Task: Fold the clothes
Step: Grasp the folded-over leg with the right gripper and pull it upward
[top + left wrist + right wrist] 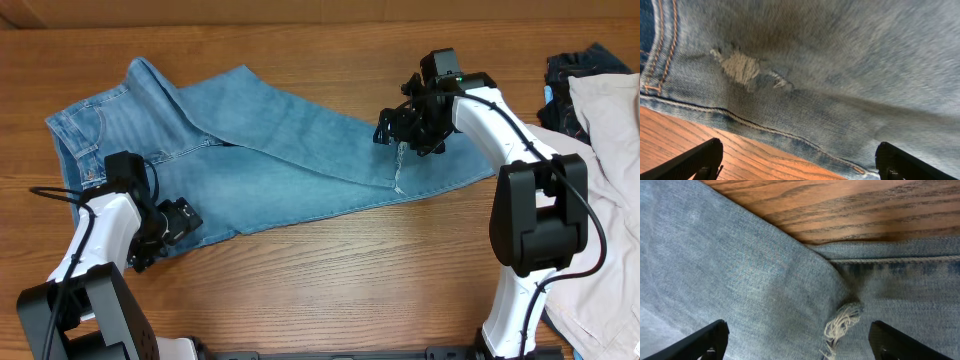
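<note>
A pair of light blue jeans [270,150] lies across the table, one leg folded over the other. My left gripper [172,228] is open and empty over the jeans' near edge at the left; its wrist view shows a frayed rip [742,67] and the side seam [765,129]. My right gripper [400,128] is open and empty above the leg ends at the right. Its wrist view shows the frayed hem threads [842,322] between the fingers and the folded upper leg [730,280].
A heap of other clothes lies at the right edge: a beige garment [600,150] and a dark patterned one [580,70]. Bare wooden table [330,280] runs along the front.
</note>
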